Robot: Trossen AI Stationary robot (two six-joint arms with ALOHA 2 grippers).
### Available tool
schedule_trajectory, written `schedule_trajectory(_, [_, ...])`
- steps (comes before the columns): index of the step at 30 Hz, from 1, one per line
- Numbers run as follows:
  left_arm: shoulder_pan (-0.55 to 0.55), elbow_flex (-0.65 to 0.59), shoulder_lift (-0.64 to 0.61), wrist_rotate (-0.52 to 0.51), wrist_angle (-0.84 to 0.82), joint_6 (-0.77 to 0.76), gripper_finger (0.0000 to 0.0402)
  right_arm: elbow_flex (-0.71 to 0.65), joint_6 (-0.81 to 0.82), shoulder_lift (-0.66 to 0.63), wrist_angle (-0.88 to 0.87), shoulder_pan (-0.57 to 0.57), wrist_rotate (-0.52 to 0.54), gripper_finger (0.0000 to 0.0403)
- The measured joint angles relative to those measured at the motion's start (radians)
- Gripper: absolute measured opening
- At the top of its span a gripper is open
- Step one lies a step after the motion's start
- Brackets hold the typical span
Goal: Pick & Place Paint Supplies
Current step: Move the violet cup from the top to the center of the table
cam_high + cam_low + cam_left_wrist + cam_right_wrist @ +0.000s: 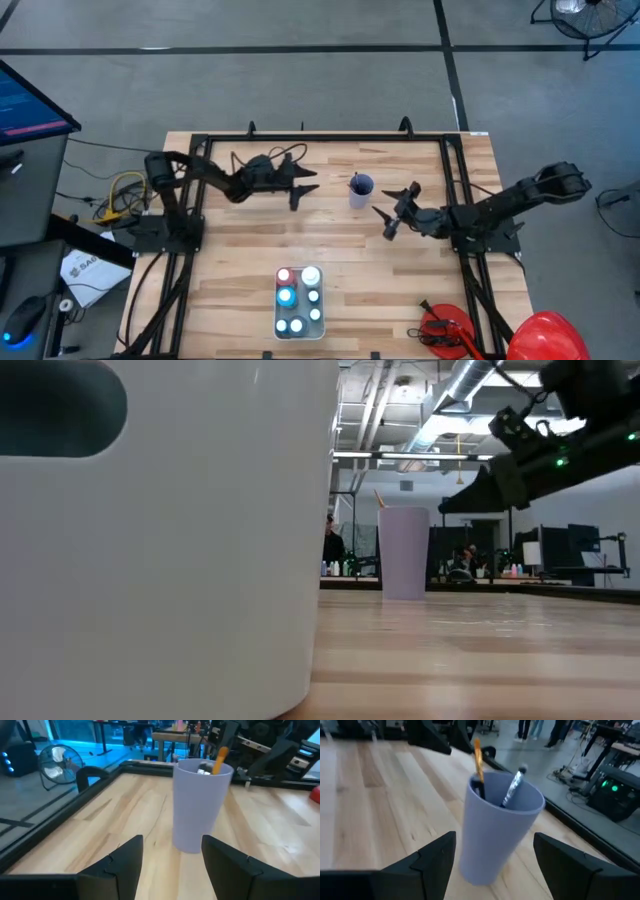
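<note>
A lavender cup stands upright on its base near the table's far middle. Brushes lean inside it, one with an orange handle and one with a silver ferrule. My left gripper is open just left of the cup, fingers pointing at it. My right gripper is open just right of the cup, a little nearer the near edge. Several small paint bottles with red, white, light blue and teal tops stand in a white tray near the near edge.
A black frame rims the table. A big red helmet-like thing and a red-and-black item sit at the near right corner. The tray's white wall fills the low view's left. Bare wood lies between cup and tray.
</note>
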Motion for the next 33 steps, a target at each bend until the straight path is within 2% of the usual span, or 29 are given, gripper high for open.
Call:
schedule_trajectory(8, [-0.004,0.101,0.073,0.092,0.001,0.056,0.0195,-0.003,0.026,-0.006,-0.077,-0.130,-0.198,0.0261])
schedule_trajectory(14, [0.003,0.126,0.072,0.138,0.000,0.125,0.0195,-0.122,0.037,-0.006,0.169,-0.214,-0.315,0.0261])
schedule_trajectory(17, [0.002,0.142,0.078,0.201,-0.005,0.151,0.0195,-0.197,0.037,-0.006,0.314,-0.250,-0.335,0.0261])
schedule_trajectory(22, [0.002,0.154,0.079,0.236,-0.040,0.153,0.0195,-0.198,-0.021,0.001,0.378,-0.289,-0.427,0.0261])
schedule_trajectory(33, [0.019,0.183,0.080,0.235,-0.043,0.157,0.0195,-0.192,-0.044,0.015,0.348,-0.372,-0.460,0.0261])
